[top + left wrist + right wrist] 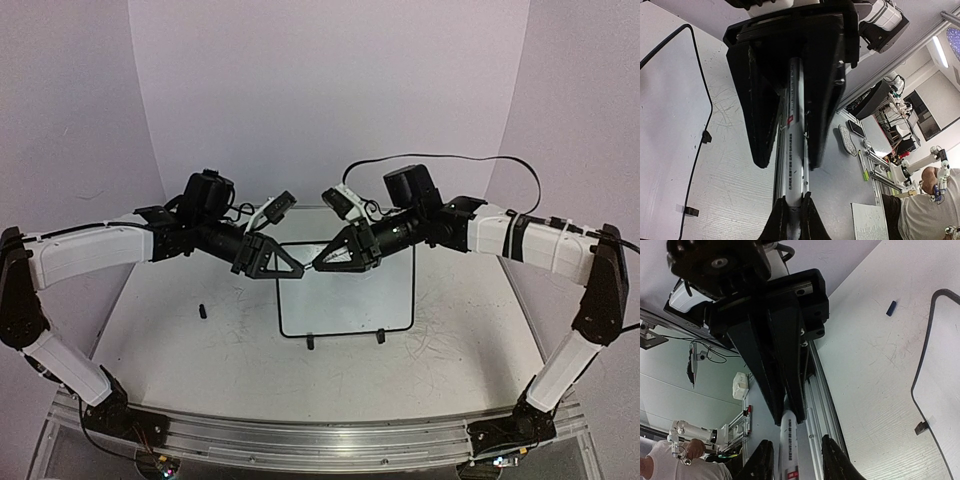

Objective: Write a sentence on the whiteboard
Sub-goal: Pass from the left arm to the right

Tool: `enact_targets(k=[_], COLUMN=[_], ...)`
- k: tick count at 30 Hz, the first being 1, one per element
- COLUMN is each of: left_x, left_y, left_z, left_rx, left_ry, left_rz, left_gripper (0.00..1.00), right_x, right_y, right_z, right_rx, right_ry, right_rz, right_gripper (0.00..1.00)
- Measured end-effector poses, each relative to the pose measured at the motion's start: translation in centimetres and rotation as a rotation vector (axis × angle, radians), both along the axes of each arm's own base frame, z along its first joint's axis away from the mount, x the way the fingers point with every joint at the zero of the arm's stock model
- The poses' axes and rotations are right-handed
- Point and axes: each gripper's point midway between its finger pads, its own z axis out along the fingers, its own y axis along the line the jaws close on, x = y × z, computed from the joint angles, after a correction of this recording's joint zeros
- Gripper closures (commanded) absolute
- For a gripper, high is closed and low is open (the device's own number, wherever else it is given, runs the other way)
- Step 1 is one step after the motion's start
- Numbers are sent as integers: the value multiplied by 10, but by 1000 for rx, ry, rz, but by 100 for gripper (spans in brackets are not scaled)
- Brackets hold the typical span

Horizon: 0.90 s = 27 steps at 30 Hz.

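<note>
Tabletop [180, 340] whiteboard [345, 300] lies lengthwise toward the wall.

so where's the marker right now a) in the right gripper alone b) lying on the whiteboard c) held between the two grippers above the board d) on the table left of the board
c, the marker runs from the left gripper, shut on its barrel, to the right gripper at its other end, both above the whiteboard.
</note>
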Motion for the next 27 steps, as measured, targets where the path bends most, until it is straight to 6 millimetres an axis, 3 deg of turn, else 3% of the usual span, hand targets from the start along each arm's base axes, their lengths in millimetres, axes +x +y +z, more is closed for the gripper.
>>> enact_targets(k=[13, 19, 24, 27], left_x=[1, 1, 2, 2], left_y=[0, 0, 0, 1], left_z=[0, 0, 0, 0], left_rx=[3, 2, 2, 2], left_ry=[-4, -6, -7, -7], left_rz=[8, 9, 10, 12], left_gripper=[100, 100, 100, 100], right_x=[1, 0, 0, 0], right_y=[3, 4, 6, 6], right_z=[-4, -1, 6, 6], right_rx=[-3, 3, 24, 26], right_ry=[18, 37, 54, 67], right_rz=[8, 6, 10, 6], right_gripper=[71, 79, 98, 91])
